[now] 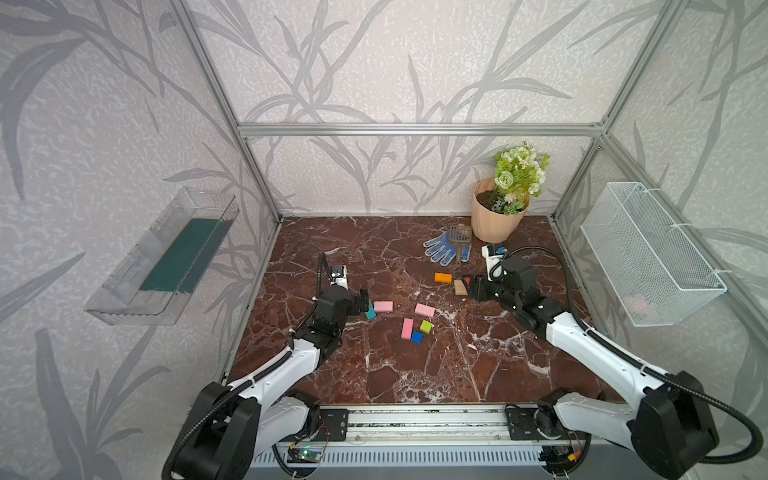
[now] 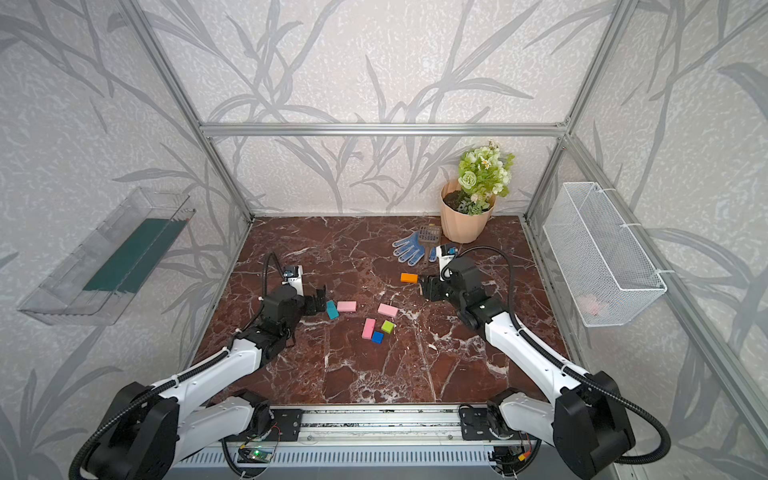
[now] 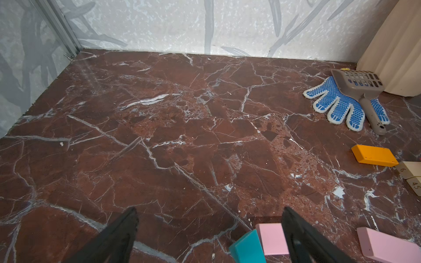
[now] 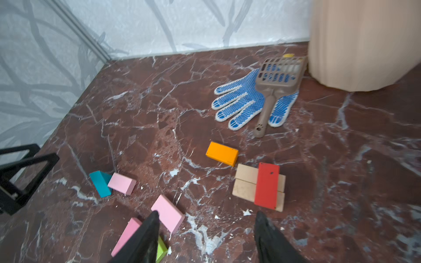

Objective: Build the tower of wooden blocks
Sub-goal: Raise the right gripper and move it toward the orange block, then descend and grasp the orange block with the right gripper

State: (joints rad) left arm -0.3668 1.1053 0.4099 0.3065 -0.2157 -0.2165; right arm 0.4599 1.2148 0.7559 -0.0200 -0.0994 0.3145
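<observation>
Right pincer [image 4: 207,214] half open, left pincer [image 3: 209,209] wide, both empty; red block [image 4: 266,185] sits across tan blocks [image 4: 245,191], lower right; I'd lift away straight

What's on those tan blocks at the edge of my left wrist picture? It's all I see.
Observer: A red block lies across the two tan blocks.
Operator: Any cubes?
Observer: A green cube and a blue cube sit beside a pink block, in both top views.
Operator: Is the other claw holding something?
Observer: No, the right gripper is open and empty, near the red block.
</observation>
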